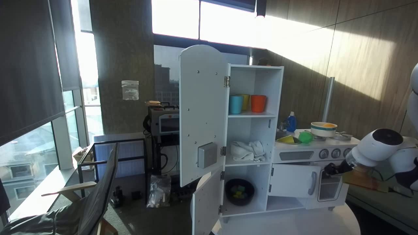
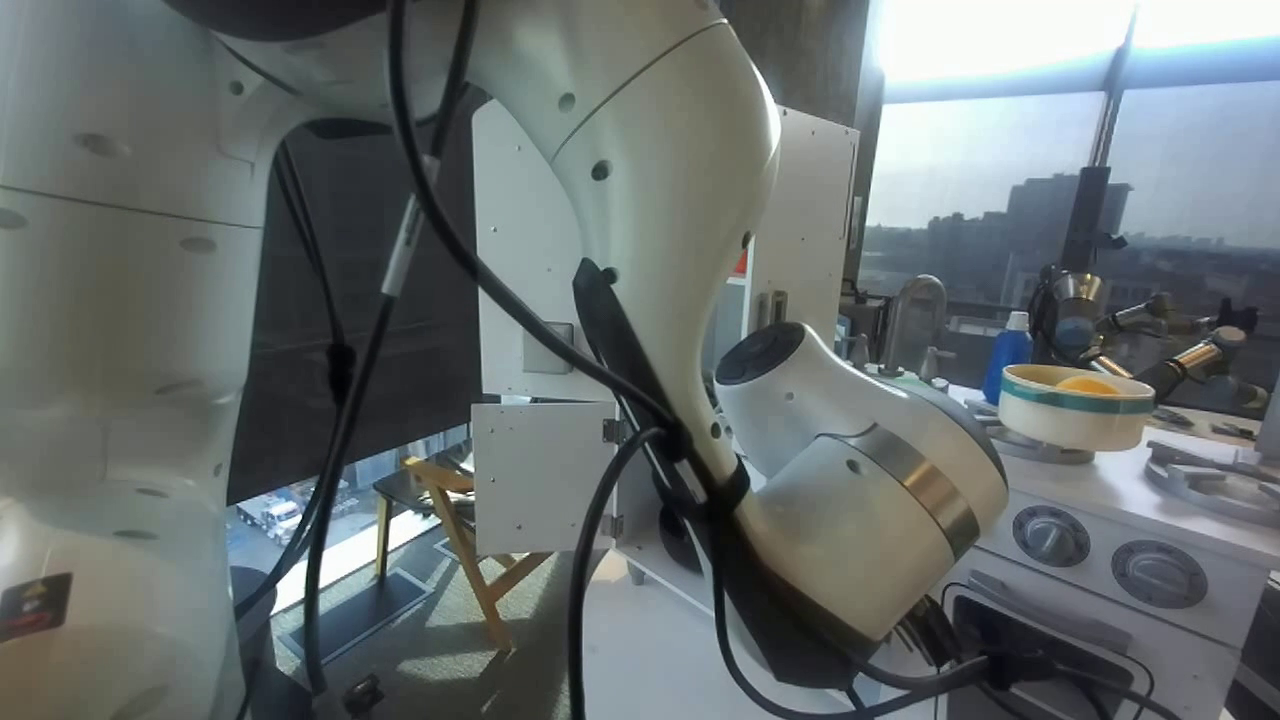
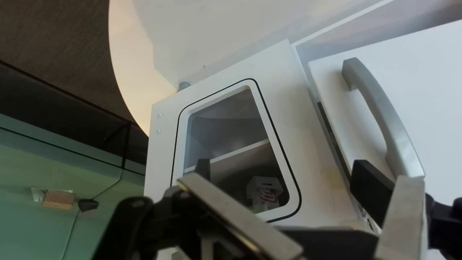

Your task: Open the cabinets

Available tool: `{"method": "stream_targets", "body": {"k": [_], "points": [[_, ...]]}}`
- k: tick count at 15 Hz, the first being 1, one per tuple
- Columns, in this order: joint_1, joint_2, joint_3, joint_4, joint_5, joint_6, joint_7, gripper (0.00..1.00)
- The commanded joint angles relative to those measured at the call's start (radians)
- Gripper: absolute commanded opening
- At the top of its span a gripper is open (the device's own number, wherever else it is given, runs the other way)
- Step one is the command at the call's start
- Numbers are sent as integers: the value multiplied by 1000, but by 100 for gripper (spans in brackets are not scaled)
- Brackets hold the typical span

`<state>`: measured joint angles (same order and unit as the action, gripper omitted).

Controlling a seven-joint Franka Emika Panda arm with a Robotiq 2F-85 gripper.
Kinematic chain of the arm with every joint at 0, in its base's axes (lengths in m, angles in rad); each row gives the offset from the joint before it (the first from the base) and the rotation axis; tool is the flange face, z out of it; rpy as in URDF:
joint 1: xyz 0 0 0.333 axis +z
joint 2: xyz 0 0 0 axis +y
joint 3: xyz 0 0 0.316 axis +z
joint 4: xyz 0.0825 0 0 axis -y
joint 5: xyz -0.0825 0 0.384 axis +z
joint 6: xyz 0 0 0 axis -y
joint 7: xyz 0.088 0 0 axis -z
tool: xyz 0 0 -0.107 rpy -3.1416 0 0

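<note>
Cabinet [image 1: 241, 77] wide open, sticker [image 2: 36, 606] on robot arm [image 2: 665, 190] illegible

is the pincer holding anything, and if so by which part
Nothing; the pincer stands open, and the gray cabinet handle is not between its jaws.

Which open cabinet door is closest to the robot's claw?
The curved-handled door, hanging right by the gripper; the tall arched door and the small door below it both stand farther off.

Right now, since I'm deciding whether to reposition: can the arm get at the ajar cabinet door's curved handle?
Likely yes: in the wrist view the open tool is near the handle, nothing visibly between them, though it may need shifting.
</note>
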<state>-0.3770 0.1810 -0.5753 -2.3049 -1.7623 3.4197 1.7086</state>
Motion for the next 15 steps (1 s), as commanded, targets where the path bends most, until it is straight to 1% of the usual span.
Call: {"method": "stream_targets", "body": {"k": [1,4,8,10,12,14,15], "points": [[24,0,-12,26,52,18,165,100],[45,-31,6,29,97,22,278,100],[100,-38,10,69,76,-20,408,100],[120,-38,12,105,79,-42,421,100],[137,3,2,113,80,-63,454,100],[145,31,3,122,103,-77,446,100],[61,27,92,73,274,-107,262,100]]}}
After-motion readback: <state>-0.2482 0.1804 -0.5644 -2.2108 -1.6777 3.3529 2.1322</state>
